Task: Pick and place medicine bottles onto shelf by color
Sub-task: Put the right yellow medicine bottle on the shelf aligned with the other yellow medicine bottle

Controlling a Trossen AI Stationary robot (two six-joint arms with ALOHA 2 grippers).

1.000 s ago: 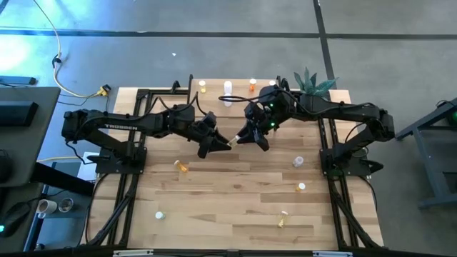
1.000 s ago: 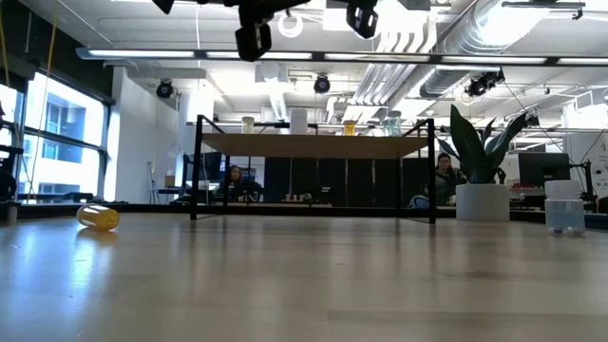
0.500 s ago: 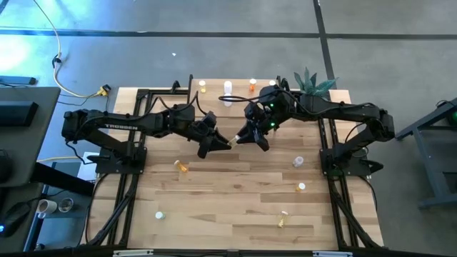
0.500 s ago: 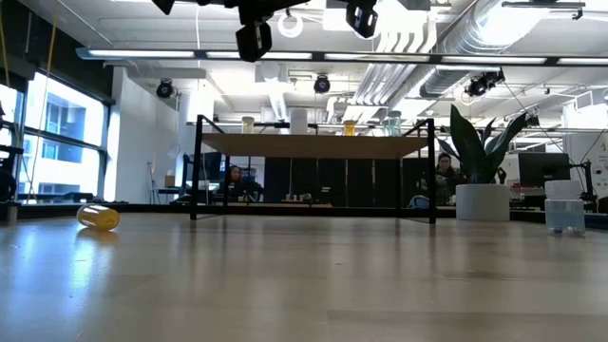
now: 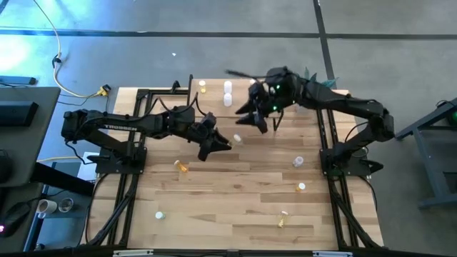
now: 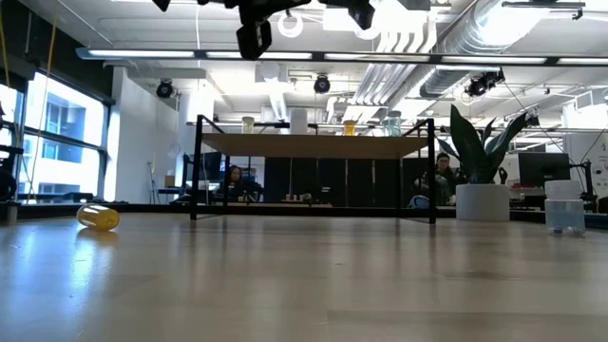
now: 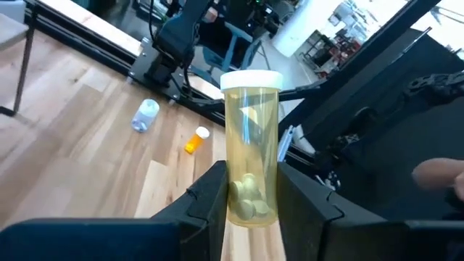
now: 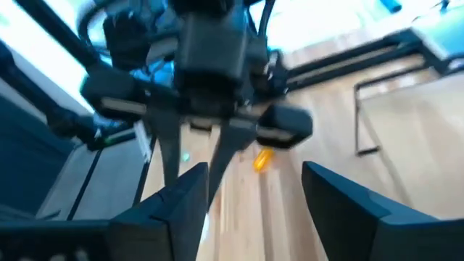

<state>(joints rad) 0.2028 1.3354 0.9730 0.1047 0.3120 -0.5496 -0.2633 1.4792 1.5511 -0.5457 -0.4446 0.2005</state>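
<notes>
- The left gripper (image 7: 246, 190) hangs over the middle of the table (image 5: 235, 200), its fingers pinching a see-through yellow bottle (image 7: 250, 145) with a white cap and a few pills at the bottom.
- In the left wrist view the bottle stands upright between the fingers, gripped low on its body, cap well clear of the pads.
- The right gripper (image 5: 251, 118) is just beyond it toward the shelf (image 5: 239, 86), fingers spread wide with nothing between them; it needs to be out of the way before the left arm travels.
- The shelf sits at the far edge of the table with three bottles visible on it in the high view: a yellow one (image 5: 202, 86) and two white ones.
- The step in hand looks like carrying this bottle to the shelf; the yellow one should go to its own spot, apart from the other colours.
- Keep the bottle upright, lift well above the board, and lower it straight down so it does not knock its neighbours.
- Let go only once the base rests flat; a low grip on a light bottle can tip it on release.
- Other bottles lie about the table, among them a yellow one (image 6: 98, 218) on its side.
</notes>
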